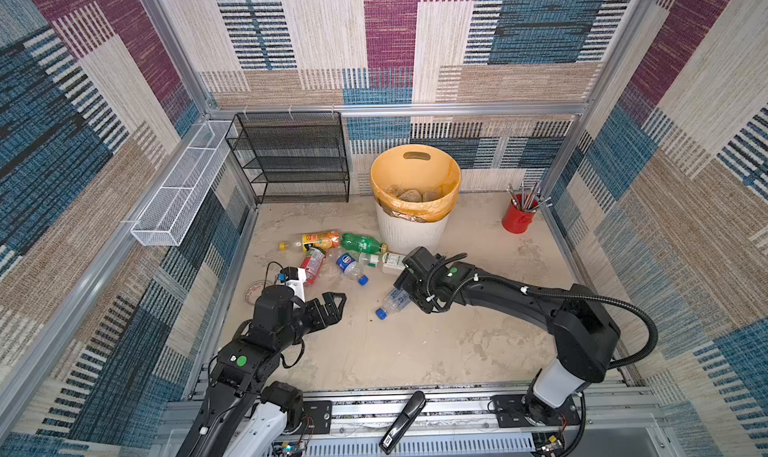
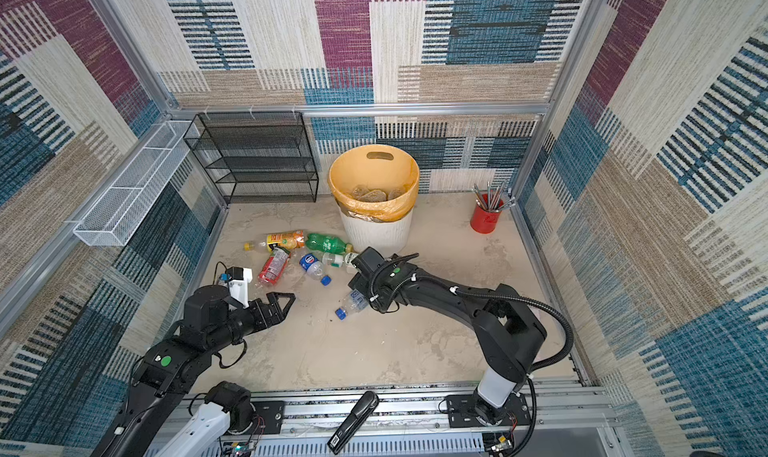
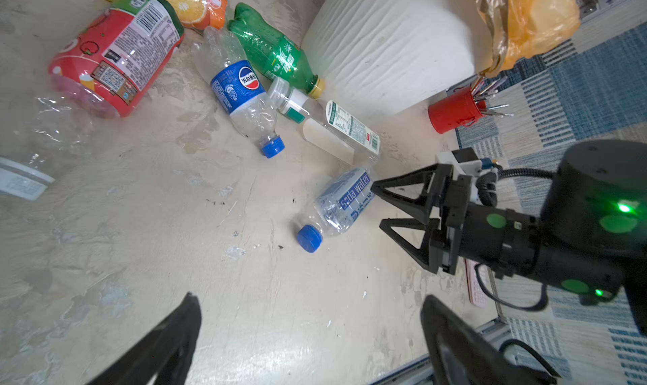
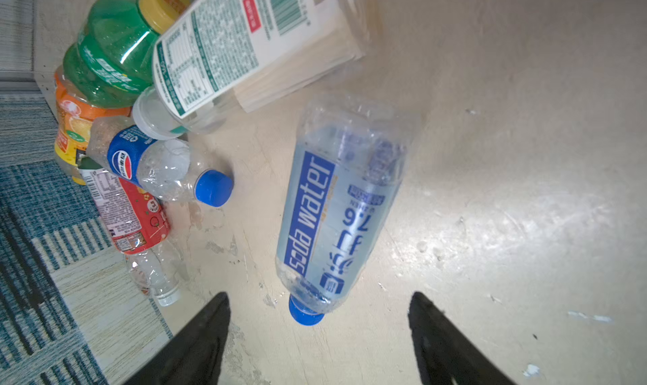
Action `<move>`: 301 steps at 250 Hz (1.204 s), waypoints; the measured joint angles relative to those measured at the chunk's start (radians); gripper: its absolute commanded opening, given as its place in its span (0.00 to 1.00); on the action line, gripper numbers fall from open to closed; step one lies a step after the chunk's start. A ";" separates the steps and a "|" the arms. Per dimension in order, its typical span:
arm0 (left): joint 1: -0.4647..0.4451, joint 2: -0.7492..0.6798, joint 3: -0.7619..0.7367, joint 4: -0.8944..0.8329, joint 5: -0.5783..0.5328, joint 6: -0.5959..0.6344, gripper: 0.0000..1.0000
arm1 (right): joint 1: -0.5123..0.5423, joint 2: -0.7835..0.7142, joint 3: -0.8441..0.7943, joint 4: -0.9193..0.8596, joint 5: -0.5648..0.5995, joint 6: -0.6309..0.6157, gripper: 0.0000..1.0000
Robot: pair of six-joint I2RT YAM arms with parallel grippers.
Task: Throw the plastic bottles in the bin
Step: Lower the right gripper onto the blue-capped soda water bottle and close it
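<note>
The bin [image 1: 411,230], white and ribbed with an orange liner, stands at the back and holds crushed bottles. A clear soda water bottle [image 1: 392,303] [image 4: 339,204] with a blue cap lies on the table beside the white-label bottle. My right gripper [image 1: 405,295] [image 4: 318,297] hovers close over it, open, with nothing clamped. Several plastic bottles lie in a cluster left of the bin: orange label [image 1: 318,239], green [image 1: 362,243], red label [image 1: 312,264], blue label [image 1: 349,266], white label [image 1: 390,261]. My left gripper [image 1: 332,305] [image 3: 310,297] is wide open over bare table.
A black mesh rack [image 1: 291,160] stands at the back left, and a white wire basket [image 1: 183,189] hangs on the left wall. A red cup of pencils [image 1: 518,218] sits at the back right. A black stapler-like thing [image 1: 403,421] lies on the front rail.
</note>
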 measured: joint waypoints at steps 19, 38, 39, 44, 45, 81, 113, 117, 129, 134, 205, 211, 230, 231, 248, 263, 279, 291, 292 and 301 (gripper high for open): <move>0.000 -0.014 -0.008 -0.005 0.011 0.009 0.99 | 0.010 0.026 0.034 -0.026 0.012 0.016 0.81; 0.000 -0.023 -0.018 -0.006 0.020 0.023 0.99 | 0.015 0.045 0.051 -0.038 0.015 0.029 0.81; 0.000 -0.023 -0.019 -0.006 0.020 0.024 0.98 | 0.016 0.047 0.051 -0.039 0.015 0.030 0.81; 0.000 -0.025 -0.022 -0.007 0.019 0.024 0.99 | 0.018 0.051 0.054 -0.043 0.015 0.032 0.81; 0.000 -0.025 -0.023 -0.007 0.019 0.024 0.99 | 0.018 0.052 0.054 -0.044 0.015 0.032 0.81; 0.000 -0.027 -0.027 -0.027 0.012 0.032 0.99 | 0.026 0.077 0.083 -0.075 0.015 0.036 0.81; 0.000 -0.026 -0.026 -0.039 -0.003 0.039 0.98 | 0.027 0.092 0.117 -0.092 0.021 0.043 0.81; 0.000 -0.026 -0.026 -0.041 -0.003 0.039 0.98 | 0.027 0.095 0.122 -0.096 0.022 0.043 0.81; 0.000 -0.028 -0.026 -0.053 -0.003 0.039 0.97 | 0.028 0.103 0.136 -0.110 0.028 0.044 0.81; 0.000 -0.031 -0.026 -0.058 -0.004 0.039 0.98 | 0.028 0.107 0.141 -0.114 0.029 0.044 0.82; 0.000 -0.131 -0.029 -0.122 -0.033 0.035 0.98 | 0.032 0.162 0.178 -0.156 0.035 0.044 0.83; 0.000 -0.139 -0.029 -0.128 -0.033 0.035 0.98 | 0.033 0.167 0.182 -0.158 0.035 0.044 0.83; 0.000 -0.153 -0.029 -0.147 -0.039 0.035 0.98 | 0.034 0.184 0.197 -0.159 0.034 0.044 0.83; 0.000 -0.153 -0.029 -0.148 -0.039 0.035 0.98 | 0.034 0.185 0.198 -0.159 0.034 0.044 0.83; 0.000 -0.156 -0.027 -0.158 -0.040 0.035 0.98 | 0.034 0.202 0.209 -0.161 0.028 0.046 0.83; 0.000 -0.156 -0.025 -0.163 -0.040 0.035 0.98 | 0.035 0.217 0.221 -0.164 0.028 0.047 0.83; 0.000 -0.156 -0.025 -0.168 -0.039 0.035 0.98 | 0.035 0.233 0.237 -0.170 0.028 0.047 0.84; 0.000 -0.156 -0.025 -0.171 -0.036 0.036 0.98 | 0.035 0.243 0.246 -0.174 0.028 0.047 0.84; 0.000 -0.156 -0.025 -0.172 -0.035 0.036 0.98 | 0.035 0.243 0.247 -0.174 0.028 0.047 0.84; 0.000 -0.156 -0.025 -0.174 -0.035 0.036 0.98 | 0.035 0.249 0.251 -0.177 0.028 0.047 0.84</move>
